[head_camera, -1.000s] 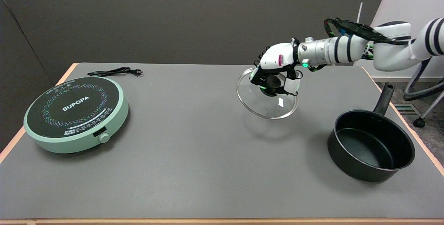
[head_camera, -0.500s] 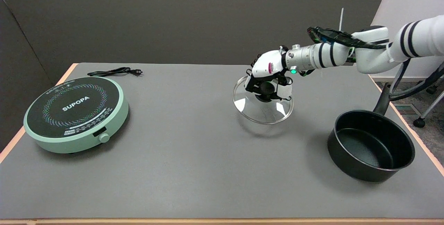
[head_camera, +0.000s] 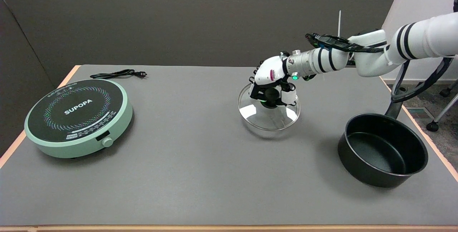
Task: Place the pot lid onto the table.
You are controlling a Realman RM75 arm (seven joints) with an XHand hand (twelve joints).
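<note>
The round clear glass pot lid (head_camera: 268,112) with a black knob sits low over the grey table (head_camera: 200,160), near its middle and a little toward the far right. Its near rim looks to be just above the surface, with only a thin shadow beneath; it does not rest there yet. The lid is already off the black saucepan (head_camera: 383,151), which stands open and well apart to the right, its handle pointing toward the far edge.

The black-and-white right hand (head_camera: 272,85) reaches in from the right and grips the lid's knob from above, fingers curled around it.

By this look the task is nearly done: the lid is still held just above the table, being lowered. What remains is to settle the rim flat, let go of the knob and lift the hand away.

Far left stand a mint-green round induction cooktop (head_camera: 77,117) and its black power cord (head_camera: 118,74) behind it.
</note>
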